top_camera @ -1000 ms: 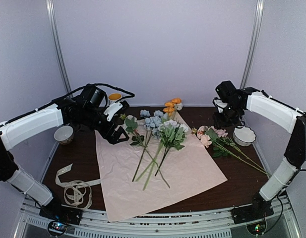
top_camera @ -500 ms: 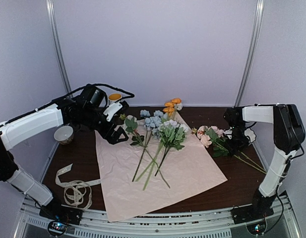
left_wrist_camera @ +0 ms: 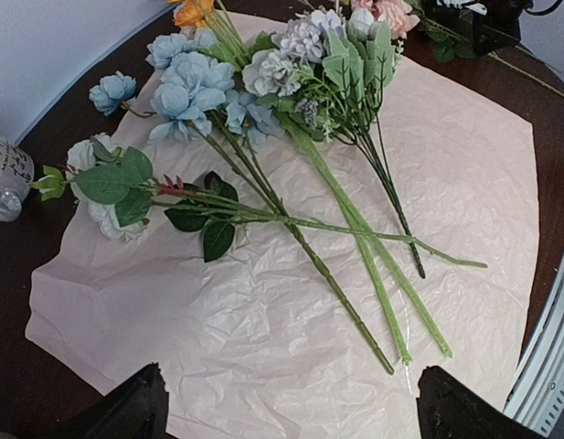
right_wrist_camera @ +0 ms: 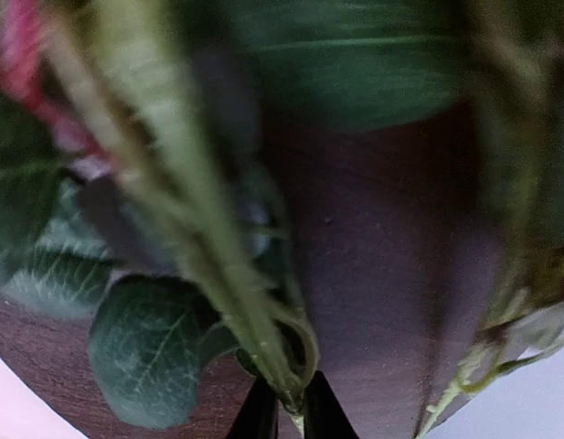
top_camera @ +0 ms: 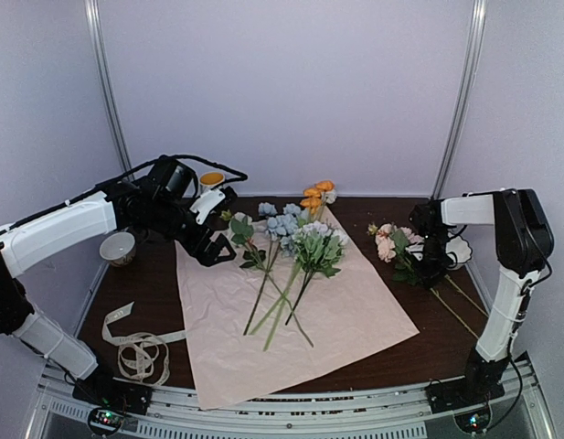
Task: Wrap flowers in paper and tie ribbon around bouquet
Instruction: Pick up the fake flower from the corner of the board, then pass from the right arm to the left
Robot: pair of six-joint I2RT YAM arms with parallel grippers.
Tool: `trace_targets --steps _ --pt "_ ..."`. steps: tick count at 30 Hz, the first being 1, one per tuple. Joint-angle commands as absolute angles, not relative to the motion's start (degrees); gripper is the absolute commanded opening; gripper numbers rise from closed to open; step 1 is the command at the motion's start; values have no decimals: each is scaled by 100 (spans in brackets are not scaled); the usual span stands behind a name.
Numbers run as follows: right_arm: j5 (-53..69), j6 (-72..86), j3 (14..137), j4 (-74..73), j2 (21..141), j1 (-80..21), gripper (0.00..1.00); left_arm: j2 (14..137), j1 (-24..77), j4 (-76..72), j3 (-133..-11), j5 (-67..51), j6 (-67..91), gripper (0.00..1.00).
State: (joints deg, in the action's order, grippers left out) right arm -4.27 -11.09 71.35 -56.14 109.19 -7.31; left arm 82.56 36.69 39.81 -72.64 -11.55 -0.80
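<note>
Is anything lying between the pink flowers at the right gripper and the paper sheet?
Nothing visible. The right gripper pinches the green-stemmed pink artificial flowers; only dark brown tabletop lies between them and the pale pink wrapping paper sheet.

Crinkled pink paper (top_camera: 345,315) lying flat, flowers (top_camera: 291,229) fanning across it; pink spray (top_camera: 388,241) sitting off its right edge, right gripper (top_camera: 426,267) pinching stem; ribbon (top_camera: 119,317) coiling front-left.

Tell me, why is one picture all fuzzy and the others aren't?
Right wrist view: the stem and top leaf sit very close to the lens, so they blur. Left wrist view: flowers and paper look sharp. Top view: clear, slightly bent at the edges.
</note>
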Motion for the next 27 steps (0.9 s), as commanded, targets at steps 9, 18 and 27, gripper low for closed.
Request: trace_targets --steps 9,18,27 --pt "-449 -853 7654 -5950 9403 -1244 0 8193 3611 3835 -7364 -1157 -171 98" --pt "1791 432 8186 -3971 7552 -2469 0 7795 3615 3200 -7055 -1700 -277 95" --pt "2943 2255 7606 696 7927 -4651 0 7010 3950 1502 -6666 -3619 -96 88"
